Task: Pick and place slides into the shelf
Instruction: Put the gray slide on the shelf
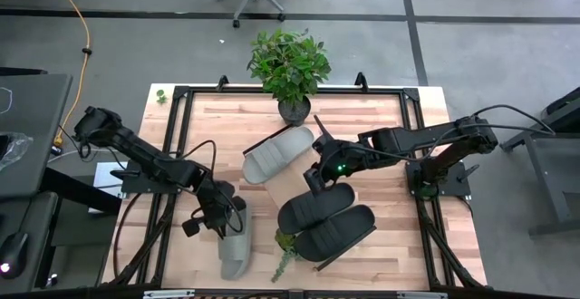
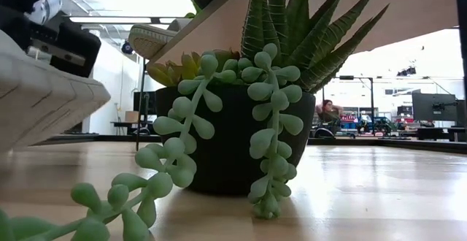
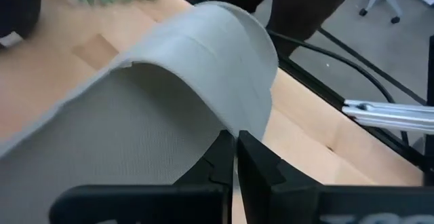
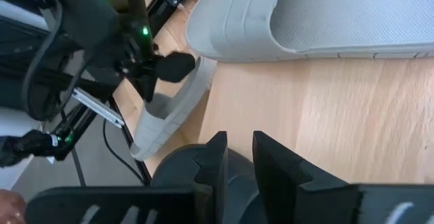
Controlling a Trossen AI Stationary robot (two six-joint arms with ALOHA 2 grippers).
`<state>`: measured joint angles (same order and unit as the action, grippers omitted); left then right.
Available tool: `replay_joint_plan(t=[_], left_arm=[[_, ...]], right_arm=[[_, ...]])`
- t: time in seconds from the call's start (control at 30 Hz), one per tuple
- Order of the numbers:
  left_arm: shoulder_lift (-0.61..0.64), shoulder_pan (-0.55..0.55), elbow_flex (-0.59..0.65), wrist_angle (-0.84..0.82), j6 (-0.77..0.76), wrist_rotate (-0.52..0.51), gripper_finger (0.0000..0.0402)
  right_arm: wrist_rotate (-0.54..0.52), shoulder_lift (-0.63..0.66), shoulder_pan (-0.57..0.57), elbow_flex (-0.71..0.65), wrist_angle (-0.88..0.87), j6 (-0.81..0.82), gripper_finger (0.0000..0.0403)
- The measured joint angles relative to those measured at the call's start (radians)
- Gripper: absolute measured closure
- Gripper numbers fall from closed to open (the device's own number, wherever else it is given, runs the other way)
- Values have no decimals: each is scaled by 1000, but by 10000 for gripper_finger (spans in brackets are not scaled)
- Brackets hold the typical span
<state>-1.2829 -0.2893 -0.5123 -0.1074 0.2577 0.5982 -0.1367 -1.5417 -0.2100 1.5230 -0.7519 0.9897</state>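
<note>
grey slide (image 1: 235,245) under bent left arm's gripper (image 1: 220,216)

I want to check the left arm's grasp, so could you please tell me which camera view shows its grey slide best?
The high view: most of the grey slide lies visible under the left end effector. The left wrist view shows its strap and footbed up close, pinched in the fingers. The right wrist view shows it small and distant. The low view may show its edge.

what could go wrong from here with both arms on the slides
The left gripper pinches only the strap edge of a grey slide, so it may slip or swing once lifted. The right gripper is at the strap of a black slide that touches the second black slide; lifting could drag that one toward the small succulent pot.
</note>
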Motion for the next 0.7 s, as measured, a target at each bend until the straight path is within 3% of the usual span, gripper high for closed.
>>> replay_joint_plan(t=[0.23, 0.7], left_arm=[[12, 0, -135, -158, 24, -58, 401], [12, -8, -415, -661, 51, -177, 401]], right_arm=[[39, 0, 4, 0, -36, -59, 341], [90, 0, 27, 0, -104, -240, 341]])
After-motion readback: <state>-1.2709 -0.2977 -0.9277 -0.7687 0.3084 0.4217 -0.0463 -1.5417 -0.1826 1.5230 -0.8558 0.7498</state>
